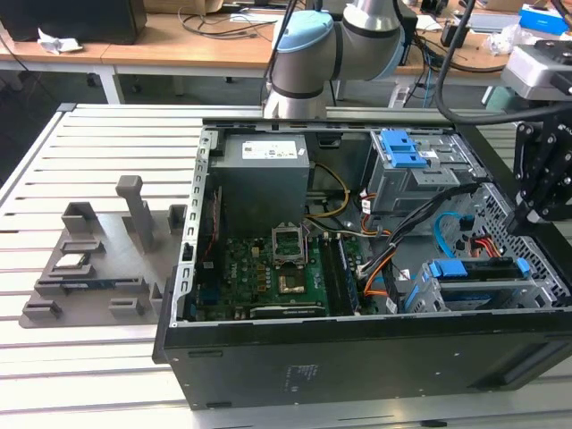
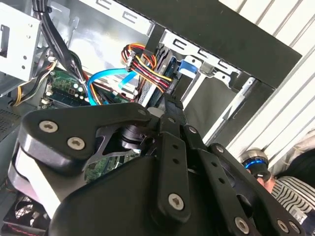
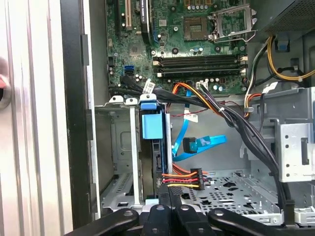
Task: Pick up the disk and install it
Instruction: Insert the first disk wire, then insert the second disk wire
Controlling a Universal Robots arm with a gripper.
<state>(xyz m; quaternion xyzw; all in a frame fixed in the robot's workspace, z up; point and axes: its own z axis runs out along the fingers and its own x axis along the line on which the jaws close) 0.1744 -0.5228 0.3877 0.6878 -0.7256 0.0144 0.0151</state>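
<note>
Black linkage of the claw (image 3: 170, 209) fills the near foreground in both wrist views; its tips are cut off or hidden, so whether it is spread or pressed together cannot be told. Just beyond, the disk (image 3: 151, 147) stands on edge in the metal drive bay (image 3: 115, 152), blue frame outward, with free slot room beside it. In the exterior view the claw (image 1: 536, 192) hangs over the open computer case (image 1: 357, 357) at the exterior view's right, on the slatted table (image 1: 80, 375).
</note>
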